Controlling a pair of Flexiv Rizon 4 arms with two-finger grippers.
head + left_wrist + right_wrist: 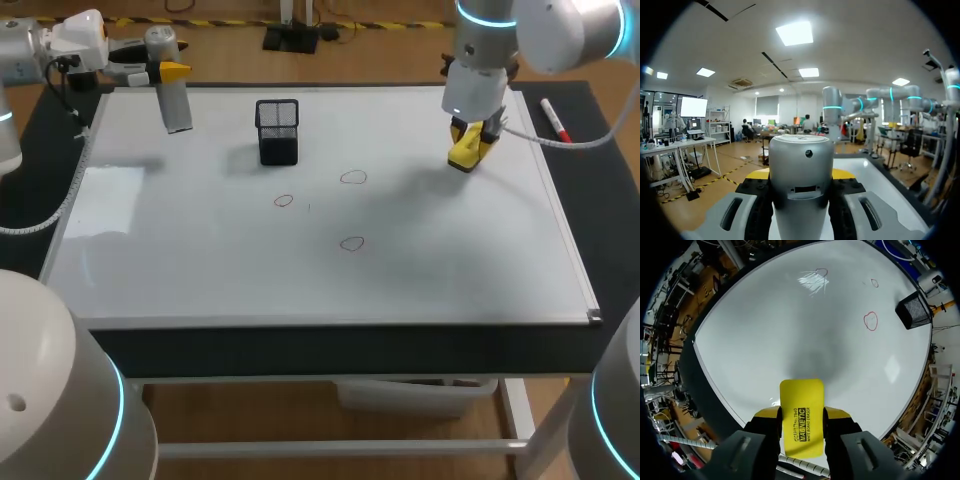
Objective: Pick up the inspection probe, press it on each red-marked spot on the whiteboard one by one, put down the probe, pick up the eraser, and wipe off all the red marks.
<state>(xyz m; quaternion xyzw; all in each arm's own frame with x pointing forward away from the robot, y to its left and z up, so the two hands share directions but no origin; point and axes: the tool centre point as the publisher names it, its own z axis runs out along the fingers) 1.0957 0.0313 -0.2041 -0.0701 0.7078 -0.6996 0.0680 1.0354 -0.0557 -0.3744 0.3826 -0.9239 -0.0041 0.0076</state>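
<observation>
Currently the probe [176,100] is clamped upright by the left fingers [175,71] at 10 o'clock, the eraser [801,417] gripped lengthwise, pointing down, by the right fingers [767,414] at 2 o'clock.

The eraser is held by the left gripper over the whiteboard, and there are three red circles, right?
No, the right gripper holds the eraser, not the left; the right wrist view shows it. It is over the whiteboard, which has three red circles.
</observation>
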